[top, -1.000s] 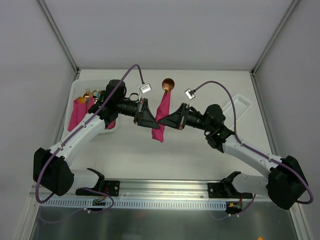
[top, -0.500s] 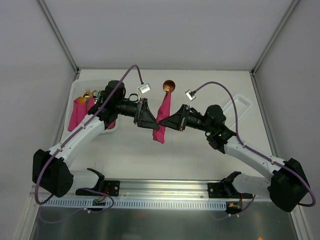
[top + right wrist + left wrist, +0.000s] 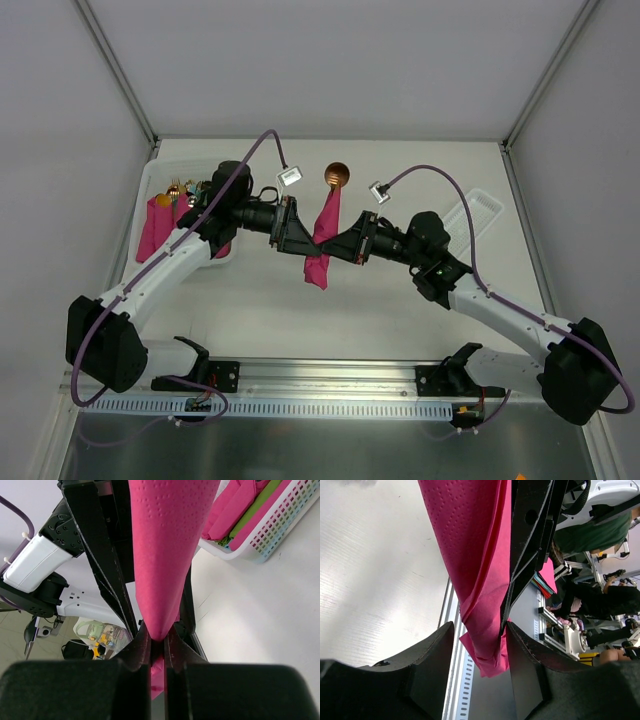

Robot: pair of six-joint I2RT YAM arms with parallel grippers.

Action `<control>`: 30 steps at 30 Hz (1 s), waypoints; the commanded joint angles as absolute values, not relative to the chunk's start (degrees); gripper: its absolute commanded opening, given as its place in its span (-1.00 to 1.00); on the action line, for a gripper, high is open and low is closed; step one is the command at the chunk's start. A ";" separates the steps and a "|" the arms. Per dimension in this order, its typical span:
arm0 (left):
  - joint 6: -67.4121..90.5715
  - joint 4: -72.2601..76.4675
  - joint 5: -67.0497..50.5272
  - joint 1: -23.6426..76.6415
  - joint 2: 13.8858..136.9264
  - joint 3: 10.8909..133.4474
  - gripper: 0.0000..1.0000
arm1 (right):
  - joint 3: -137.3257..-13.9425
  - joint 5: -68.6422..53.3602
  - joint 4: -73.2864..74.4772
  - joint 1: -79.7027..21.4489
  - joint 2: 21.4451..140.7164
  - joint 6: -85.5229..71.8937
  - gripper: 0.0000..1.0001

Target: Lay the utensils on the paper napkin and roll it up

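Hold the rolled paper napkin clamped in the right gripper; close the parted left gripper squarely around it.

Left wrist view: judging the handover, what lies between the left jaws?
The rolled magenta-pink paper napkin and one black finger of the right gripper; the left wrist view shows both.

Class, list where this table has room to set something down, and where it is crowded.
Free: the table strip between the arm bases and the paper napkin; also behind the spoon bowl. Crowded: the left basket, around the napkin.
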State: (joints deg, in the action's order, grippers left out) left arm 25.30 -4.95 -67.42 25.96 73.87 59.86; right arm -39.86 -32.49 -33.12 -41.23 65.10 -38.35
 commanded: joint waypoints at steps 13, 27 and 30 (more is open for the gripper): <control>25.75 -2.73 -68.03 28.04 72.51 58.01 -0.44 | -44.30 -29.62 -37.88 -41.57 64.60 -37.35 -1.00; 29.71 -2.37 -66.36 15.14 70.93 54.24 -1.00 | -46.75 -28.13 -29.98 -41.40 64.60 -34.29 0.53; 29.71 -3.25 -66.62 9.08 68.83 52.65 -1.00 | -46.93 -27.42 -25.50 -40.26 63.90 -33.31 0.74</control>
State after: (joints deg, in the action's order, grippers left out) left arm 29.17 -4.27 -65.63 13.80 72.84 53.43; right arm -44.51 -28.82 -29.12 -41.06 65.98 -36.10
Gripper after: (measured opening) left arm 0.195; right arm 0.823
